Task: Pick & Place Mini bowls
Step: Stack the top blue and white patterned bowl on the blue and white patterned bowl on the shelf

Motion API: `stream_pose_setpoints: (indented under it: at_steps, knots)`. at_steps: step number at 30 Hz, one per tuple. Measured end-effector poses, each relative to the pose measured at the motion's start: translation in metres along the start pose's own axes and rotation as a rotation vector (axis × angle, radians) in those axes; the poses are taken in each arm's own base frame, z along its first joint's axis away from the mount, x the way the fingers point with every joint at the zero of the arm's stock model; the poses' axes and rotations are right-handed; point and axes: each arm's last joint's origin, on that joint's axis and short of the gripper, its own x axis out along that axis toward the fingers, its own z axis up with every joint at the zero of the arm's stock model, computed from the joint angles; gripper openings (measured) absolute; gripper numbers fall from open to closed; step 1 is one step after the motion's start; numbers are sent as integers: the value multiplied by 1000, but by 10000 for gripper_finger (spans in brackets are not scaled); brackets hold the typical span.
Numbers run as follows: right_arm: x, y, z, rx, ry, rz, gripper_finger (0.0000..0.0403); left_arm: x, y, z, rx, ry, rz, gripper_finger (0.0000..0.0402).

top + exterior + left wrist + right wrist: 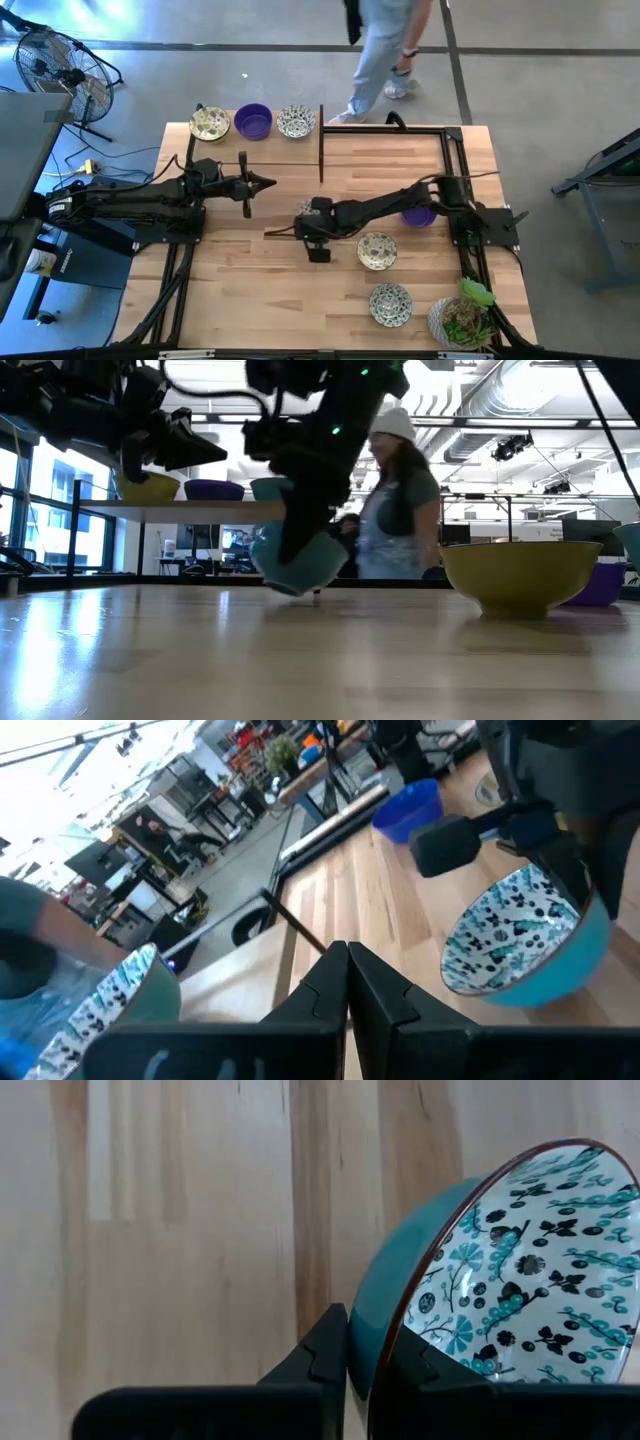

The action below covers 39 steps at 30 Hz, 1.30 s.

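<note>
from above my right gripper [312, 222] hides the teal floral bowl [500, 1280] it pinches by the rim, tilted; left gripper [262, 183] hovers, fingers pressed together.

**Q:** Where does the right gripper [312, 222] sit relative to the table [260, 300]?

**A:** Near the table's middle, clamped on the rim of a tilted mini bowl [500, 1270], which is just above the surface in the low view.

**Q:** And the left gripper [262, 182]?

**A:** Left of centre, behind the right gripper.

**Q:** The remaining bowls?

**A:** Three in a row [252, 122] along the far edge, left side. Two [377, 250] (one nearer the front [390, 303]) lie right of the held bowl; another [420, 215] is partly under the right arm. The potted plant [462, 318] occupies the front right corner.
</note>
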Motion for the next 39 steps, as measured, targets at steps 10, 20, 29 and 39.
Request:
stream_pose_setpoints:
  at_steps: [10,20,29,39]
  knots:
    - [11,-7,13,-58,-28,2,31,0,-1,0,9,-7,-15,0]
    - [5,2,18,-68,-96,-28,120,0,-2,-2,28,6,-32,1]
    - [-28,8,22,-121,-139,13,165,0,-2,-2,29,4,-32,1]
    - [-50,-5,-25,-121,-382,88,63,0,-3,-1,37,-14,-53,0]
